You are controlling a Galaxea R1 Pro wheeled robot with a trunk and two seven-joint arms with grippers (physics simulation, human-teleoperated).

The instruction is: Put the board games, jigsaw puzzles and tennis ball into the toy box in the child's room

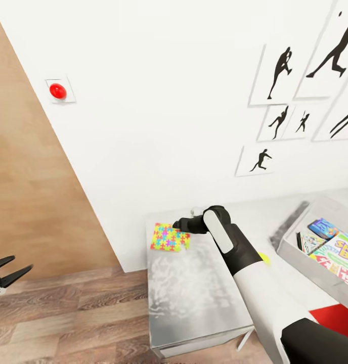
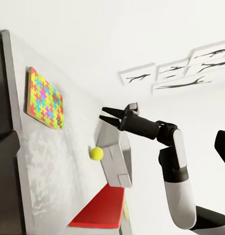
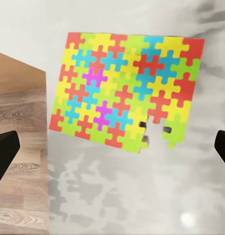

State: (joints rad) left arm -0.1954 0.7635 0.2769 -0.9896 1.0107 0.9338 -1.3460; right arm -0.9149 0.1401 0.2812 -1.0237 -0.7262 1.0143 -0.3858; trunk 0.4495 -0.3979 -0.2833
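Here, the right gripper [image 1: 178, 224] hung spread above a jigsaw puzzle [image 1: 169, 237] lying flat at the table's [image 1: 194, 293] far left corner, frame centre. Thin and probably light, it likely needed an edge pinch.

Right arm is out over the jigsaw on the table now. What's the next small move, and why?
Probably lower the right gripper straight down onto the jigsaw puzzle. Its fingers look spread wide, with the puzzle lying flat on the table between and ahead of them, not yet touched. In the left wrist view the gripper sits well above the tabletop, so closing now would likely grasp nothing.
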